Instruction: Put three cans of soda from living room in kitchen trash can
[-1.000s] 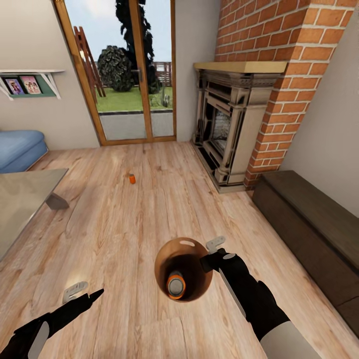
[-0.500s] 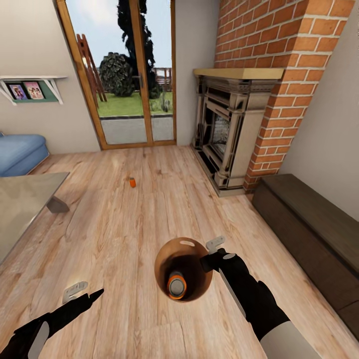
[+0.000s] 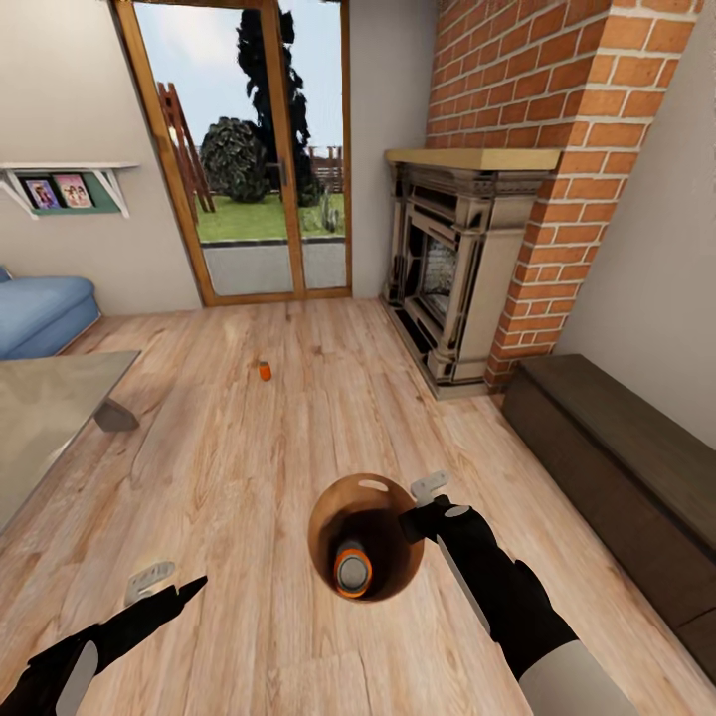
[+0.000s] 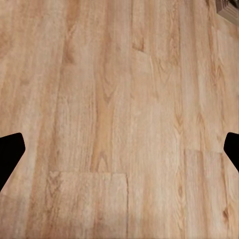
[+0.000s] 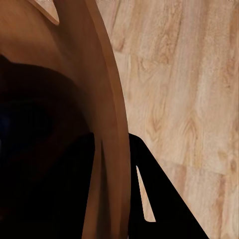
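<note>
Two cans of soda are visible: one can (image 3: 352, 570) stands upright at the bottom of the trash can (image 3: 328, 502), the other can (image 3: 265, 370) stands on the wood floor (image 3: 249, 467) well ahead, toward the glass doors (image 3: 264, 149). One trash can, coppery inside, hangs from the right tool (image 3: 426, 505), whose fingers (image 5: 149, 199) are clamped across its rim wall (image 5: 107, 149), one inside, one outside. The left tool (image 3: 164, 585) hovers over bare floor with its fingers (image 4: 10, 152) spread wide, holding nothing. One brick fireplace (image 3: 457, 268) stands to the right.
</note>
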{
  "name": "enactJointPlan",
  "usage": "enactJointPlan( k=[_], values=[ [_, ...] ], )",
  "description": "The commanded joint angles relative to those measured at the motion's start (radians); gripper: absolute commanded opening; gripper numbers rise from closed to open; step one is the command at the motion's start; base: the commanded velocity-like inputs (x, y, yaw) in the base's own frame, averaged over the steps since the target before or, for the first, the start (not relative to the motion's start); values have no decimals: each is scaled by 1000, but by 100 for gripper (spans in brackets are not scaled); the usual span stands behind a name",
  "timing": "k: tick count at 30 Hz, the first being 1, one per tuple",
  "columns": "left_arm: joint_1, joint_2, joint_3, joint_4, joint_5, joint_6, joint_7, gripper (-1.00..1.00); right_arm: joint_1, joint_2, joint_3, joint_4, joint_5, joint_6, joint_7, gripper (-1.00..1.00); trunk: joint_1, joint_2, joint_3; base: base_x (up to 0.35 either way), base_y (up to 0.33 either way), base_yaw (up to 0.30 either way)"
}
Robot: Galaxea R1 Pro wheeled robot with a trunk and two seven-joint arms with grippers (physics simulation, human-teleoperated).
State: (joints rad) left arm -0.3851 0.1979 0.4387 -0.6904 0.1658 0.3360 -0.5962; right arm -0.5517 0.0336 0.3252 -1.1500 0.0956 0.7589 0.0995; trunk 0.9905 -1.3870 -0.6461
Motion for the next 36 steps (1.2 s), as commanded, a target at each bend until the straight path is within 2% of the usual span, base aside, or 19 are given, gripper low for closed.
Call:
enactJointPlan(
  k=[1,18,36],
  values=[
    [0,0,0,0,0,0,0,100,0,0,0,0,-11,0,3,-100,0,0,2,0,0,0],
    [0,0,0,0,0,0,1,100,0,0,0,1,-10,2,3,-100,0,0,11,3,0,0],
    [0,0,0,0,0,0,0,100,0,0,1,1,-9,2,3,-100,0,0,11,319,0,0]
  ],
)
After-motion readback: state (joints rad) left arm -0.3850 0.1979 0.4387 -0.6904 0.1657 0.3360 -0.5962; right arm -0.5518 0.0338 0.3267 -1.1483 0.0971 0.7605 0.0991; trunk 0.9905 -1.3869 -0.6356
